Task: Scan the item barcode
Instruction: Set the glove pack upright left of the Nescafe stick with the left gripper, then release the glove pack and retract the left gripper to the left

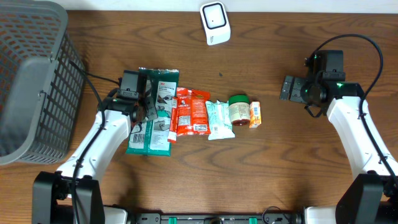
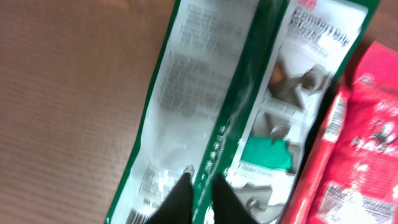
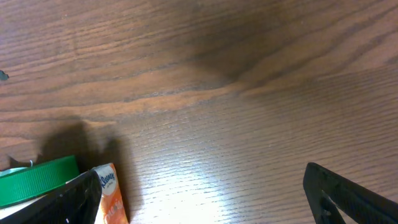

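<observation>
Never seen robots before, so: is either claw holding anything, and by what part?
The left claw looks shut above the green packet, gripping nothing. The right claw is open and holds nothing.

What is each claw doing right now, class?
Left claw: closed, above the green glove package, holding nothing.
Right claw: open, holding nothing.

light: bright, even | glare: shiny green packet [image 2: 186, 118] — washed out | blur: left wrist pretty soft | shadows: faint

Dark wooden table [image 1: 280, 174], perhaps pale wall [image 1: 124, 4] behind.
</observation>
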Robot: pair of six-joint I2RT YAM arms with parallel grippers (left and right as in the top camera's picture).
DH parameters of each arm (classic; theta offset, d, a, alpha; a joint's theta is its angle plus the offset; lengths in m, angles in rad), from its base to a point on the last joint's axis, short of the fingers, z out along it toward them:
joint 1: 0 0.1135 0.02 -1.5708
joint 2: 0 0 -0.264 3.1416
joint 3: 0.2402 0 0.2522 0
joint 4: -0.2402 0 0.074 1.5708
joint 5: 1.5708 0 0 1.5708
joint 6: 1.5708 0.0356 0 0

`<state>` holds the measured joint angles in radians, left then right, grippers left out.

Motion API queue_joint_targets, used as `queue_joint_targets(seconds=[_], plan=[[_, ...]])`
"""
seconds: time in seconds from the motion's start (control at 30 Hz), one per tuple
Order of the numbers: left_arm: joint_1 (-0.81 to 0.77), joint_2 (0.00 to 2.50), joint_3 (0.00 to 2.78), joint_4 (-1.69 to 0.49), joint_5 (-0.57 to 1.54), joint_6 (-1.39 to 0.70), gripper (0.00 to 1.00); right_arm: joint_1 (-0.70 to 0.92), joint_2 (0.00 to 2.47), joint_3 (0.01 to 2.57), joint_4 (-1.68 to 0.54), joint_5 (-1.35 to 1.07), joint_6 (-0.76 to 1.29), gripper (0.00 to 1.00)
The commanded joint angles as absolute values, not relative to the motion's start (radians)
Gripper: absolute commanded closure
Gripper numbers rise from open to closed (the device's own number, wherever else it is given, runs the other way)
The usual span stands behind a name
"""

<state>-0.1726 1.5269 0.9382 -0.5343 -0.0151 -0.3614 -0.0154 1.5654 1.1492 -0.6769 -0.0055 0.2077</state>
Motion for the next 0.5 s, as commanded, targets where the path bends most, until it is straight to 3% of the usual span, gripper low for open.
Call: queue_joint_targets(seconds=[0.0, 0.1, 0.2, 0.47], plan=[[-0.176, 1.545, 0.913, -0.543, -0.035, -0.352, 0.89, -0.019, 1.551, 1.161, -0.677, 0.002, 0.201, 0.01], [-0.176, 1.571, 0.889, -0.536, -0.035, -0.352, 0.85, -0.019, 1.551, 1.161, -0.677, 0.002, 0.201, 0.01], [-0.174, 1.57, 0.899, -0.534, -0.036, -0.349, 0.69, -0.019, 1.551, 1.161, -0.677, 0.002, 0.201, 0.01], [-0.16, 1.466, 1.023, -0.59, -0.035, -0.349, 0.38, -0.019, 1.551, 1.161, -0.677, 0.002, 0.201, 0.01]])
